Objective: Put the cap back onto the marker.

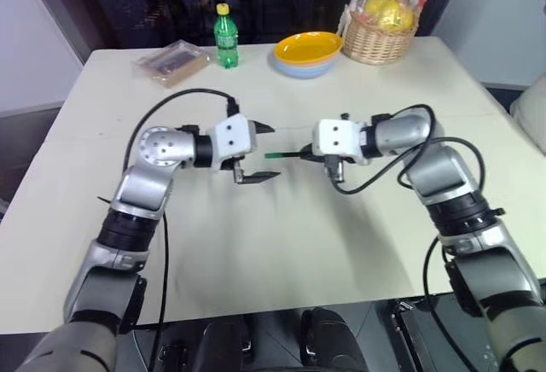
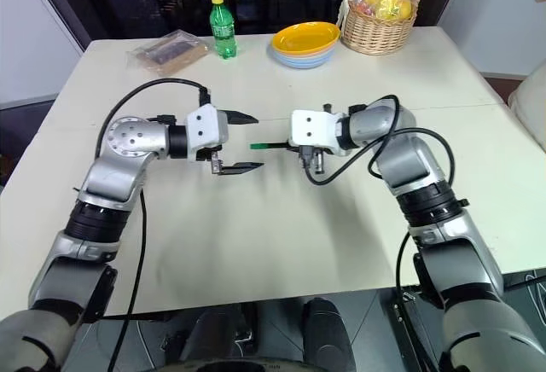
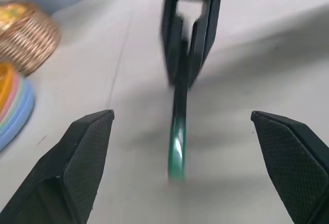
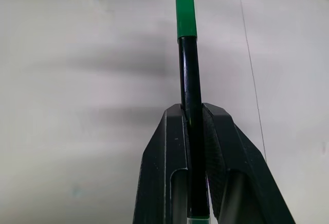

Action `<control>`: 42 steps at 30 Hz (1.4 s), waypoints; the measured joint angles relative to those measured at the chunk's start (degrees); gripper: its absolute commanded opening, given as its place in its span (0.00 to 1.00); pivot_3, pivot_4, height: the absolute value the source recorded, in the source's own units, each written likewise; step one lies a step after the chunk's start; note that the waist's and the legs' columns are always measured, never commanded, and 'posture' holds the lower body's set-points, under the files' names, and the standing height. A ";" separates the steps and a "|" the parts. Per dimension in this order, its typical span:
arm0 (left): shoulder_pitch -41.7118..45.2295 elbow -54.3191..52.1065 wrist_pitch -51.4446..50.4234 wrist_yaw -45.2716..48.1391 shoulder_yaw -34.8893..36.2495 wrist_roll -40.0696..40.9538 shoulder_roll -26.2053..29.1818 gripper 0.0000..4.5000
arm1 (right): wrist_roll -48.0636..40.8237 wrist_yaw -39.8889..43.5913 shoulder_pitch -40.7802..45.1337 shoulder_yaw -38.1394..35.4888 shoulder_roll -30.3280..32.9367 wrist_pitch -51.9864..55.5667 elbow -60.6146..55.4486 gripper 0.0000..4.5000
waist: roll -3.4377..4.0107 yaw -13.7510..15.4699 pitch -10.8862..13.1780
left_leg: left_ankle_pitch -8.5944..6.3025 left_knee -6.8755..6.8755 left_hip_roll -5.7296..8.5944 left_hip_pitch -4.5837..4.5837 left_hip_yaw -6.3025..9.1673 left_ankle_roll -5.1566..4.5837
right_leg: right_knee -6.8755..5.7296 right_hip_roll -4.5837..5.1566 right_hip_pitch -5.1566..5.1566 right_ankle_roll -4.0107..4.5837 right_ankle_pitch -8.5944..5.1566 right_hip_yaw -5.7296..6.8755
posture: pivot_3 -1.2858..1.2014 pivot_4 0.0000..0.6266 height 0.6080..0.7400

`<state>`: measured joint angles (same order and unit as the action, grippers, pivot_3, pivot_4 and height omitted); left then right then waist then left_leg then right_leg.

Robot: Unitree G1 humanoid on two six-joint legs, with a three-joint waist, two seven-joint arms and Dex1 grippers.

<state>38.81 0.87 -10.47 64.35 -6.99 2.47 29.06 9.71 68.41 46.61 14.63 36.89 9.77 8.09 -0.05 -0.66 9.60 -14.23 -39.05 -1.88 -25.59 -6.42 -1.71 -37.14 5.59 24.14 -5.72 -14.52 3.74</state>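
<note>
No writing is showing clearly enough to read. The green bottle [image 1: 225,37] near the top of the frame, left of centre, is wearing a label, but its print is staying too small to make out.

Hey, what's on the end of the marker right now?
The green cap sits on the far end of the marker, which the right tool clamps. The tip is covered by the cap, so it cannot be seen.
</note>
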 measured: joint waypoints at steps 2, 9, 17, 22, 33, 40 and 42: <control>-1.32 -2.13 -2.31 -1.17 1.25 1.19 1.25 0.99 | -0.97 -0.51 -1.56 -1.71 2.02 1.24 0.00 0.00 | -0.01 0.05 0.00 | 0.00 0.00 0.00 0.00 0.00 0.00 | 0.01 0.00 -0.01 0.00 0.00 0.00 | 0.52 0.24 1.00; -5.33 -7.63 -9.18 -6.05 3.94 5.35 2.39 0.99 | -6.76 -5.98 -9.15 -12.03 5.51 19.78 -8.15 0.00 | -0.01 0.04 0.00 | 0.00 0.00 -0.01 0.01 0.01 0.00 | 0.00 0.01 -0.02 0.00 0.00 -0.01 | 0.52 0.24 1.00; -7.00 -9.50 -12.85 -9.36 3.97 9.50 1.28 0.99 | -10.77 -16.40 -18.00 -24.06 7.25 45.93 -20.46 0.00 | -0.02 0.53 -0.01 | -0.12 0.00 0.01 0.00 0.04 -0.18 | 0.03 0.05 -0.04 0.02 0.00 -0.01 | 0.52 0.24 1.00; -7.06 -9.48 -13.77 -9.68 3.65 11.07 0.98 0.99 | -11.19 -21.01 -25.96 -28.94 9.54 51.95 -22.77 0.00 | -0.02 1.03 -0.01 | -0.15 0.00 0.02 0.02 0.03 -0.24 | 0.04 0.05 -0.04 0.03 -0.01 -0.01 | 0.52 0.24 1.00; -5.34 -8.79 -15.49 -8.76 1.46 13.40 0.60 0.99 | -13.31 -30.46 -30.06 -33.36 9.02 53.61 -20.92 0.00 | -0.02 1.31 -0.01 | -0.16 0.00 0.04 0.03 0.03 -0.26 | 0.03 0.04 -0.04 0.02 -0.01 -0.03 | 0.52 0.24 1.00; -4.14 -8.80 -16.62 -5.54 1.10 16.70 1.63 0.99 | -14.03 -34.83 -31.21 -33.53 9.02 52.59 -16.63 0.00 | -0.02 1.30 -0.01 | -0.15 0.00 0.04 0.03 0.04 -0.25 | 0.04 0.03 -0.05 0.02 -0.01 -0.02 | 0.52 0.24 1.00; -3.43 -8.80 -16.61 -5.29 1.19 17.02 2.22 0.99 | -14.07 -35.99 -31.56 -33.66 9.02 51.72 -14.51 0.00 | -0.02 1.34 -0.01 | -0.15 0.00 0.04 0.02 0.03 -0.26 | 0.04 0.03 -0.05 0.02 -0.01 -0.02 | 0.52 0.24 1.00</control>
<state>35.39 -7.93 -27.08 59.06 -5.79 19.49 31.28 -4.37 32.42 15.04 -19.03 45.92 61.49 -6.42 -0.08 0.68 9.59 -14.38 -39.05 -1.84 -25.57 -6.38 -1.96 -37.10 5.62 24.09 -5.70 -14.53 3.72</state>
